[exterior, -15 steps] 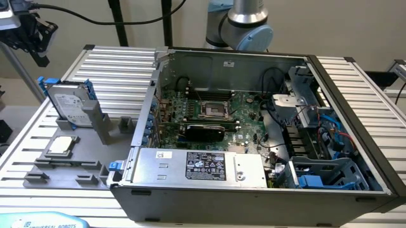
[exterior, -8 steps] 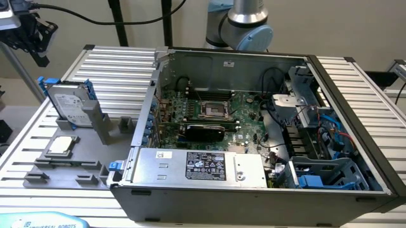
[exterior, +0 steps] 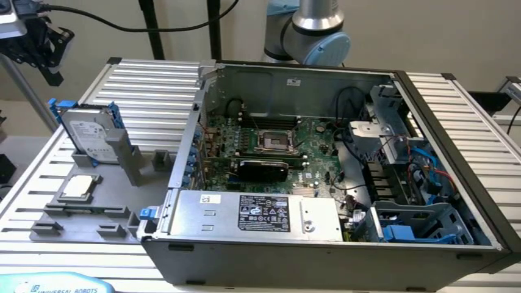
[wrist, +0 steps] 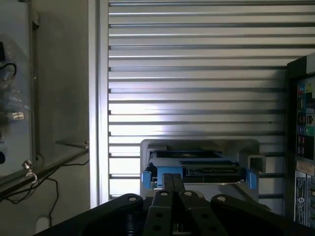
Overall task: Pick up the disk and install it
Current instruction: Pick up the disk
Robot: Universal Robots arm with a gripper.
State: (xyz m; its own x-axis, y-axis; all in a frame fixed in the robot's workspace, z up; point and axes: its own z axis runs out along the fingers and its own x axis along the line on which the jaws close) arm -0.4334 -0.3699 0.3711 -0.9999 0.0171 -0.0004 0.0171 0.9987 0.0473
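Note:
The disk (exterior: 88, 138), a silver-grey drive with a white label and a blue carrier frame, stands on edge in a grey holder (exterior: 122, 155) at the exterior view's left. My gripper (exterior: 50, 72) hangs high above it, well apart and a little further to that view's left. In the wrist view the disk (wrist: 199, 167) shows edge-on just beyond my gripper (wrist: 172, 179). The two black fingers are pressed together and hold nothing.
The open computer case (exterior: 326, 250) lies to the exterior view's right of the holder, with a motherboard (exterior: 269, 143), a grey power-supply box (exterior: 260, 213) and a blue-grey drive cage (exterior: 419, 223) inside. A small square CPU chip (exterior: 82, 186) rests on the grey fixture. Black cables hang at the back.

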